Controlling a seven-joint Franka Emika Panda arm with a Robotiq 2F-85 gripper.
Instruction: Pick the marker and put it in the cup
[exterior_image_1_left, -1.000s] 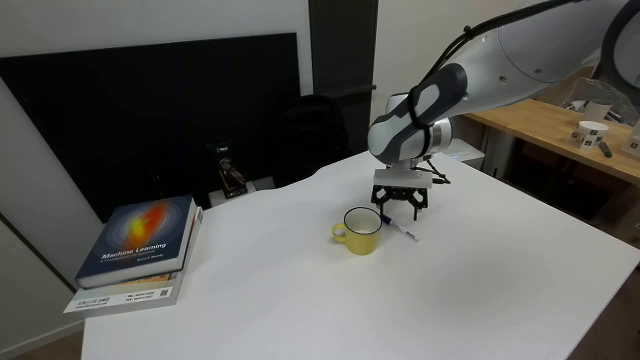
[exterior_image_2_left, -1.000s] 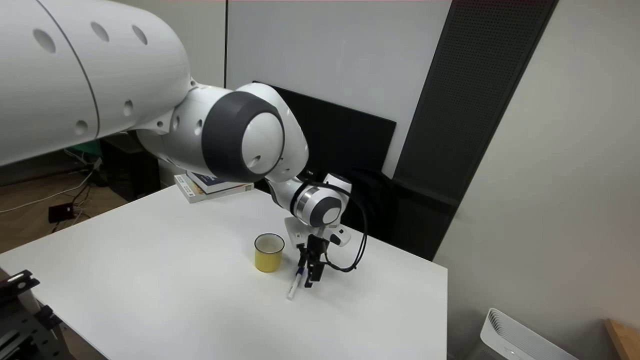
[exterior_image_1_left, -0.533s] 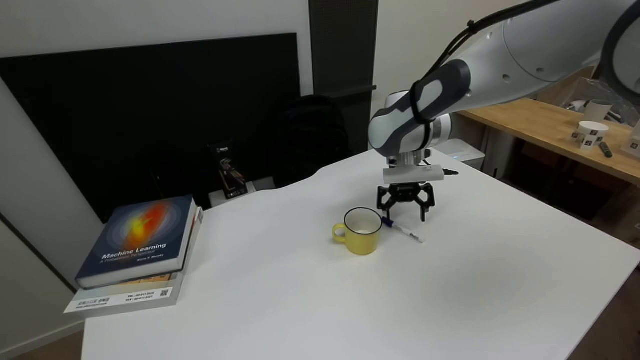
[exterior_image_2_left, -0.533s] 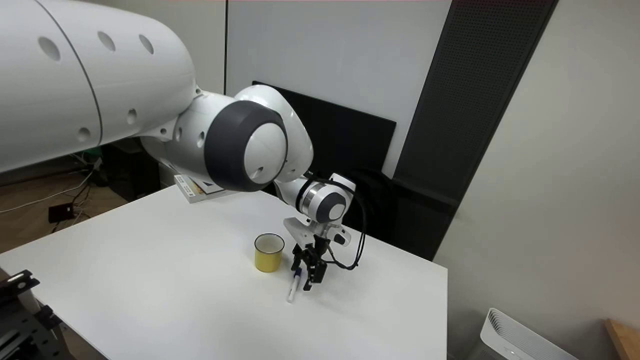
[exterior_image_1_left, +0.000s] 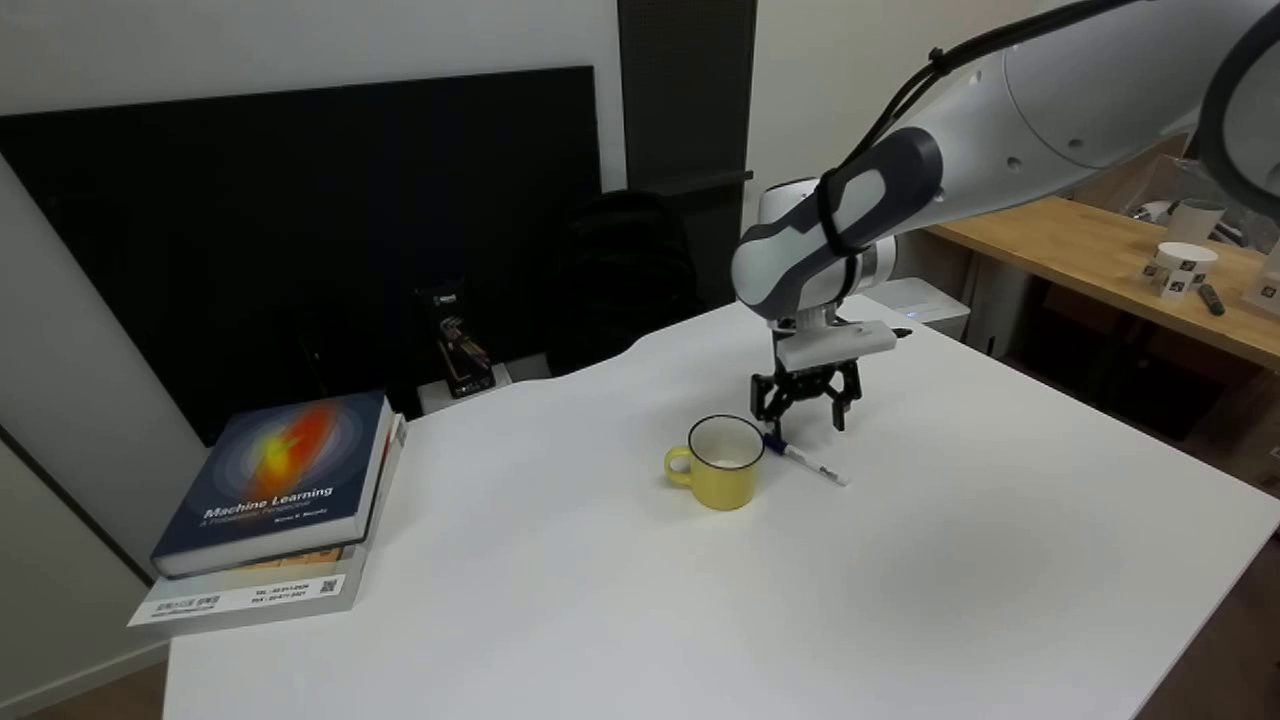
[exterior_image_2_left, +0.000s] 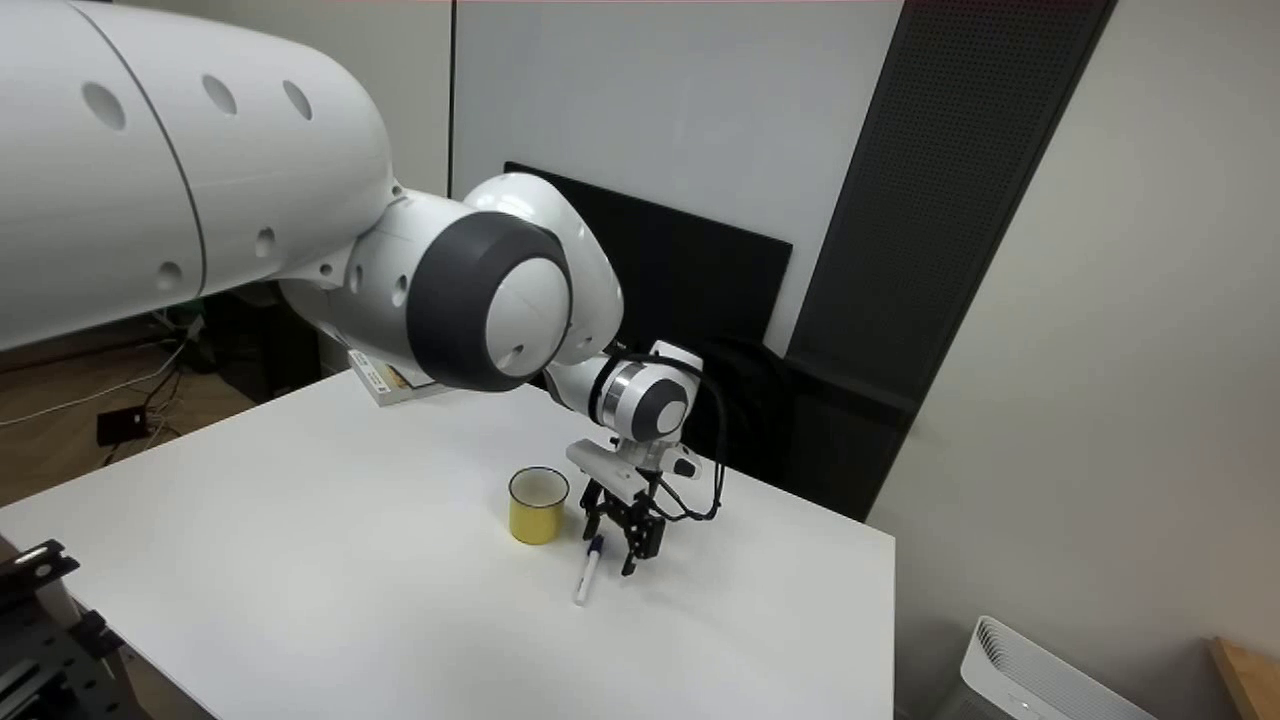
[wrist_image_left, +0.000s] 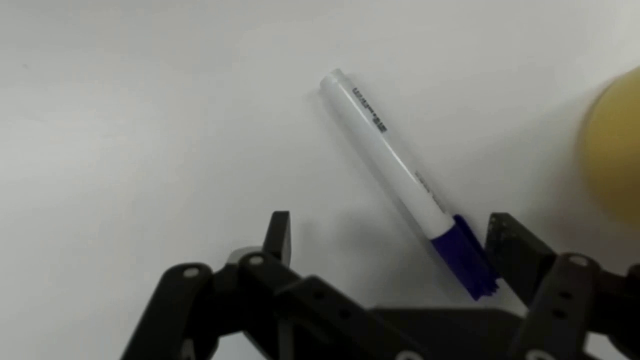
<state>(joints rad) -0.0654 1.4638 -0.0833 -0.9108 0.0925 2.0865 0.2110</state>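
Observation:
The marker (exterior_image_1_left: 808, 461) lies on the white table beside the cup (exterior_image_1_left: 725, 487), its blue cap end nearest the cup. Both also show in an exterior view, the marker (exterior_image_2_left: 588, 573) and the yellow cup (exterior_image_2_left: 536, 522). My gripper (exterior_image_1_left: 808, 430) is open, low over the table at the cap end. In the wrist view the marker (wrist_image_left: 387, 155) lies slanted, with its cap between the open fingers (wrist_image_left: 390, 215), close to the right finger; I cannot tell whether they touch. The cup (wrist_image_left: 617, 150) shows partly at the right edge, beyond that finger. The cup is upright.
Two stacked books (exterior_image_1_left: 280, 480) lie at the table's far left corner in an exterior view. A black screen (exterior_image_1_left: 300, 230) stands behind the table (exterior_image_1_left: 560, 620). A wooden side desk (exterior_image_1_left: 1110, 250) with small items is off to the right.
The gripper has turned about its vertical axis and shifted slightly; its fingers stay open. The marker slid very slightly away from the cup early on. The cup has not moved.

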